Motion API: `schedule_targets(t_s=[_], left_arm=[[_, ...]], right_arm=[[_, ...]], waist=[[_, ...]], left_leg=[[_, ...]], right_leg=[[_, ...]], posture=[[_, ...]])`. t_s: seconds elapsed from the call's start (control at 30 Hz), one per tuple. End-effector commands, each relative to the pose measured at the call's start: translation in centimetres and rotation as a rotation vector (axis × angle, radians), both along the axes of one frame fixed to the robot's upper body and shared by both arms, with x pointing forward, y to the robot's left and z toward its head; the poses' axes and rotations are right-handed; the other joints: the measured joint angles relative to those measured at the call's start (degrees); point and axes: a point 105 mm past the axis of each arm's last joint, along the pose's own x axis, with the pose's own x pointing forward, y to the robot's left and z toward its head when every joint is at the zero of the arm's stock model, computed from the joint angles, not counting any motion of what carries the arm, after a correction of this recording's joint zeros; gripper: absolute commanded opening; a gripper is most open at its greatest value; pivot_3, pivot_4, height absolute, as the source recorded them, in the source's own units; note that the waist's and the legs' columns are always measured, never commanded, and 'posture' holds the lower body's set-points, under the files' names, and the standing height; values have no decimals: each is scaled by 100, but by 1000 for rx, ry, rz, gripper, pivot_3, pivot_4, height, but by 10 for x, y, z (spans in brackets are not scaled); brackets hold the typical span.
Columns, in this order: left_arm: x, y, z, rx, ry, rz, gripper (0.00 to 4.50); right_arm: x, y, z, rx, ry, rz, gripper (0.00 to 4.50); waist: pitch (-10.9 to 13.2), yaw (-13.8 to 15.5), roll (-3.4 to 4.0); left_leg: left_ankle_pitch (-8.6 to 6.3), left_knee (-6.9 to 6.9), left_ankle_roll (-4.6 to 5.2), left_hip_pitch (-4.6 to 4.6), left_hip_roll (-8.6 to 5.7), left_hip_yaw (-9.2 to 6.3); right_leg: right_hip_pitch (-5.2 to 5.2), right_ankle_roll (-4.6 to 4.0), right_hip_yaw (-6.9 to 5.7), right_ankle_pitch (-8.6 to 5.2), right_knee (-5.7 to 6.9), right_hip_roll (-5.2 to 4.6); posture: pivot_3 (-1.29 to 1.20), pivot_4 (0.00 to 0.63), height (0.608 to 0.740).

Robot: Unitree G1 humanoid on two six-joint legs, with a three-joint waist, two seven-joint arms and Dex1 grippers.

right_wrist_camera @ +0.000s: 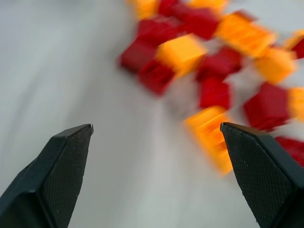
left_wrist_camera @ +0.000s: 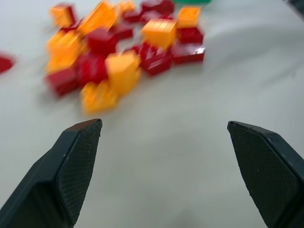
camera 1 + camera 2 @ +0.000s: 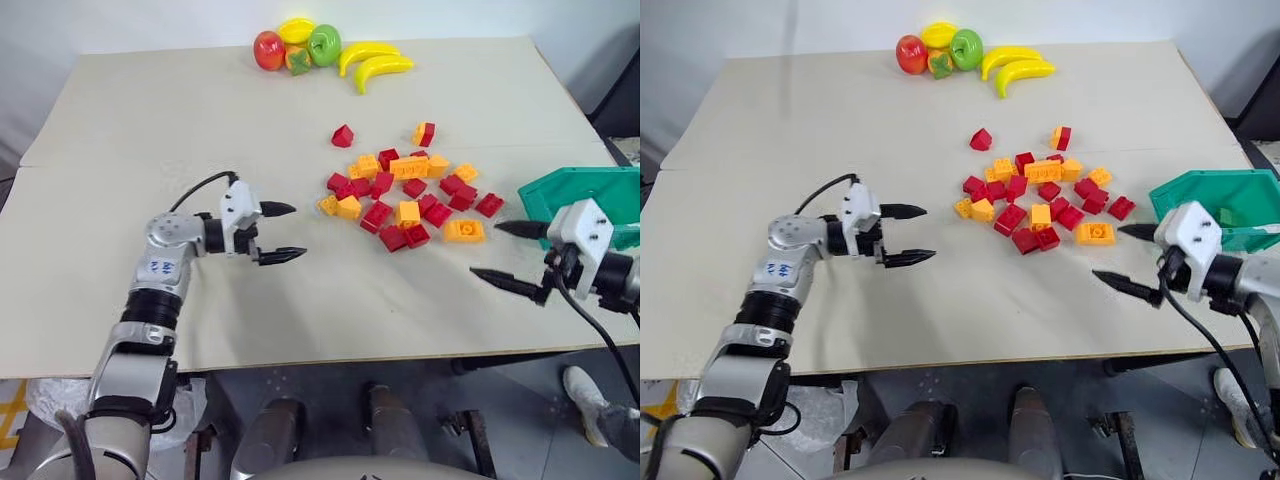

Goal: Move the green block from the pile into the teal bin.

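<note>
Both jaws gape empty, flanking the pile [image 3: 408, 194]; teal bin [image 3: 560, 190] overhangs the table edge.

Roughly two dozen small studded plastic toy bricks, red and orange-yellow [image 3: 405, 195], are seen on the table [image 3: 150, 120]. One teal plastic bin [image 3: 580, 195] is counted. Two yellow plastic toy bananas [image 3: 372, 62] are seen, beside about four other toy fruits [image 3: 296, 47].
</note>
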Motion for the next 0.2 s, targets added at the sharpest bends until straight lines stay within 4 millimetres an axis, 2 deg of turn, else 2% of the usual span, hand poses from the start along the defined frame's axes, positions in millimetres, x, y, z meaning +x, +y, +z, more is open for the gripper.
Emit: schedule_targets(t_s=[0.03, 0.2], left_arm=[[-5, 19, 18, -55, -41, 79, 4500], [-16, 39, 13, -15, -44, 152, 4500]], right_arm=[[4, 0, 7, 33, -86, 18, 4487], [9, 4, 11, 61, -131, 14, 4487]], waist=[[0, -39, 1], [-1, -39, 3]], left_leg=[[0, 0, 0, 1, 1, 2], [2, 5, -4, 11, 4, -1]], right_leg=[[0, -1, 2, 1, 1, 0], [5, -8, 3, 4, 4, 0]], posture=[[0, 150, 740], [0, 150, 740]])
